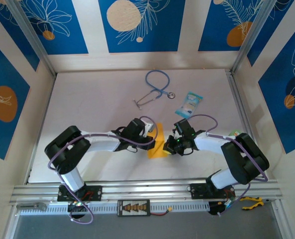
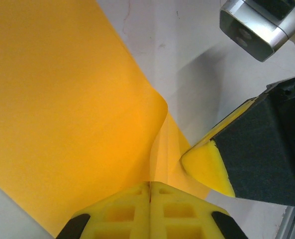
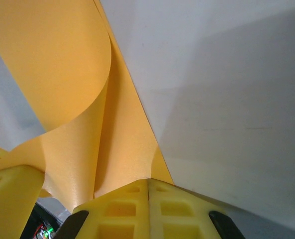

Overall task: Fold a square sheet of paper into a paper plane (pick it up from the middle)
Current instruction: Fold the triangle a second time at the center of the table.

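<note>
Pinching the sheet from both sides: left gripper is clamped on one edge, right gripper is clamped on the facing edge, jaws pressed together on the paper. Sheet is orange-yellow, partly folded, with one flap curling up and the rest on the table, centre. Stethoscope and blue packet lie farther back, well apart from it.

The top external camera looks steeply down from above and behind the arm bases, taking in the whole desk. Each wrist camera peers past its own fingers, the left gripper and the right gripper, very close on the square sheet of paper (all three views share it).
</note>
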`<action>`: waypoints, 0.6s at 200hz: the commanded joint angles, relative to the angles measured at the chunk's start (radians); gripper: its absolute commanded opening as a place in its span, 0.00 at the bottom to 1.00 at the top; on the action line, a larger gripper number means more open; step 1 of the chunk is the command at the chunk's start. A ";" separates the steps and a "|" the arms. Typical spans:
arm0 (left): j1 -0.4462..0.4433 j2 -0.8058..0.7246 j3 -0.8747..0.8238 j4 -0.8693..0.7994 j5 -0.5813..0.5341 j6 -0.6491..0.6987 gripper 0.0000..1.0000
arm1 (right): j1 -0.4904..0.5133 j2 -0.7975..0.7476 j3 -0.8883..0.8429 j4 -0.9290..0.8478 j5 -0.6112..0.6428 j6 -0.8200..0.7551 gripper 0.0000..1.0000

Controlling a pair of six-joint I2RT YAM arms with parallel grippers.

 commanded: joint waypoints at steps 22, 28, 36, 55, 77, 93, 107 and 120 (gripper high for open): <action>0.014 0.024 0.023 -0.079 -0.040 0.078 0.02 | 0.002 0.028 -0.001 -0.090 0.062 -0.019 0.01; 0.015 0.025 0.028 -0.089 -0.048 0.088 0.02 | 0.002 0.028 -0.001 -0.090 0.062 -0.021 0.01; 0.014 0.029 0.035 -0.103 -0.059 0.102 0.02 | 0.002 0.030 0.000 -0.090 0.060 -0.022 0.01; 0.015 0.037 0.051 -0.126 -0.081 0.126 0.03 | 0.002 0.030 0.003 -0.093 0.059 -0.026 0.01; 0.015 0.045 0.072 -0.145 -0.095 0.149 0.03 | 0.002 0.029 0.006 -0.099 0.060 -0.028 0.00; 0.015 0.050 0.085 -0.159 -0.109 0.164 0.03 | 0.000 0.027 0.006 -0.102 0.062 -0.031 0.00; 0.014 0.053 0.093 -0.166 -0.117 0.174 0.03 | -0.001 0.030 0.007 -0.104 0.061 -0.033 0.01; 0.014 0.055 0.096 -0.169 -0.120 0.180 0.04 | 0.000 0.030 0.008 -0.104 0.060 -0.033 0.01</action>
